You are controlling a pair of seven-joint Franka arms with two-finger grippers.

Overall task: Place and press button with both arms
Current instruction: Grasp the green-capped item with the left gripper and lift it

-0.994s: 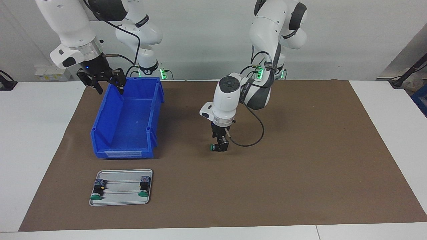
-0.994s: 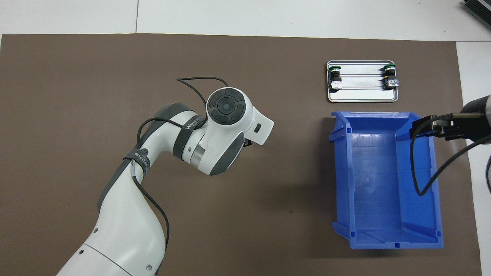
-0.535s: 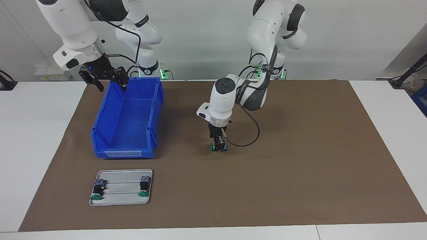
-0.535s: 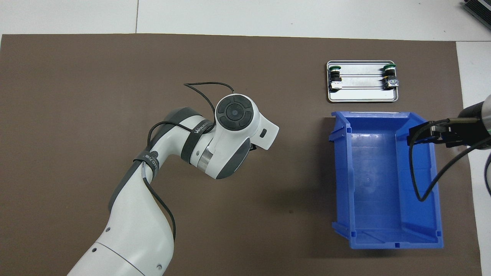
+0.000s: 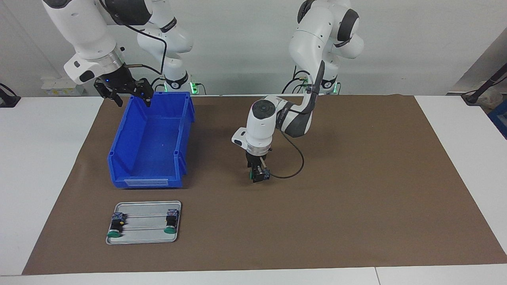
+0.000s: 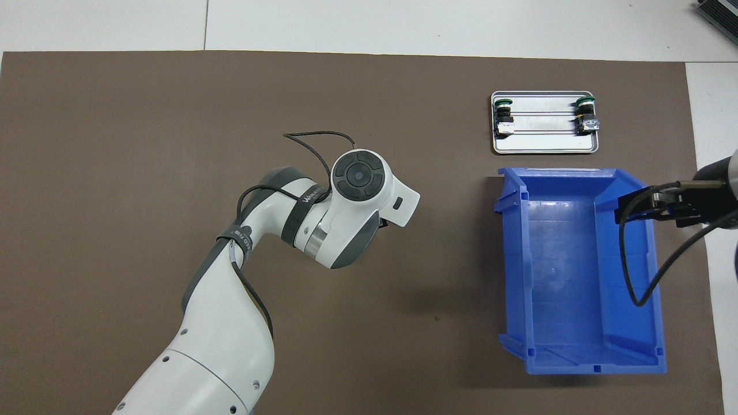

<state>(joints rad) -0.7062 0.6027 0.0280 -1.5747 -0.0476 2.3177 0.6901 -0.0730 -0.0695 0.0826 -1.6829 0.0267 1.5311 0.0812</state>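
A button [image 5: 260, 174], green cap sideways and blue-grey block at its other end, sits low at the middle of the brown mat with my left gripper [image 5: 256, 173] closing around it. I cannot tell whether it touches the mat. In the overhead view the left wrist [image 6: 357, 190] hides both. My right gripper [image 5: 132, 101] hangs open and empty over the end of the blue bin [image 5: 152, 174] farther from the robots, seen from above at the bin's rim [image 6: 633, 202]. Two more buttons [image 5: 115, 227] [image 5: 171, 223] lie on a metal tray [image 5: 144, 233].
The blue bin [image 6: 576, 346] looks empty and stands toward the right arm's end of the table. The metal tray [image 6: 545, 147] lies just beside it, farther from the robots. A black cable [image 5: 295, 166] loops off the left wrist above the mat.
The left wrist has swung a little toward the right arm's end while the button stays at about the same low spot. The right gripper has hardly moved, but its fingers have spread.
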